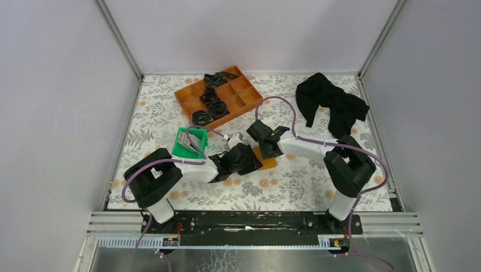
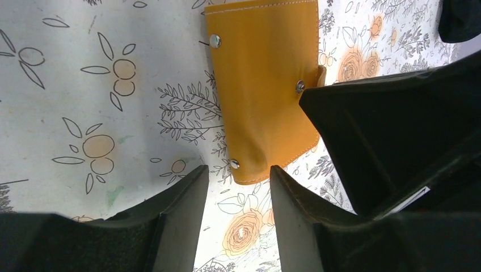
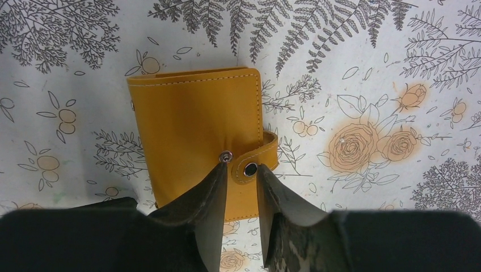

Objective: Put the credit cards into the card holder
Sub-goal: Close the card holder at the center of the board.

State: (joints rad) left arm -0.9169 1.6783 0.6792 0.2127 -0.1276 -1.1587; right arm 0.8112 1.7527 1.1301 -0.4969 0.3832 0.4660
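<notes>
Floral-printed surface [image 1: 295, 187] carries everything. At far left, the greyish credit cards [image 1: 184, 139] seem to stand in the green bin [image 1: 195, 152] (too small to be sure). Next, the left claw [image 2: 238, 177] hangs open and empty just off a corner of the closed card holder [image 2: 261, 85]. Furthest right, the right claw [image 3: 241, 167], jaws apart, straddles the unsnapped tab [image 3: 265, 154]. Likely risks: pulling the tab drags or flips the unpinned holder, the tab slips free, or the crowded claws collide.
</notes>
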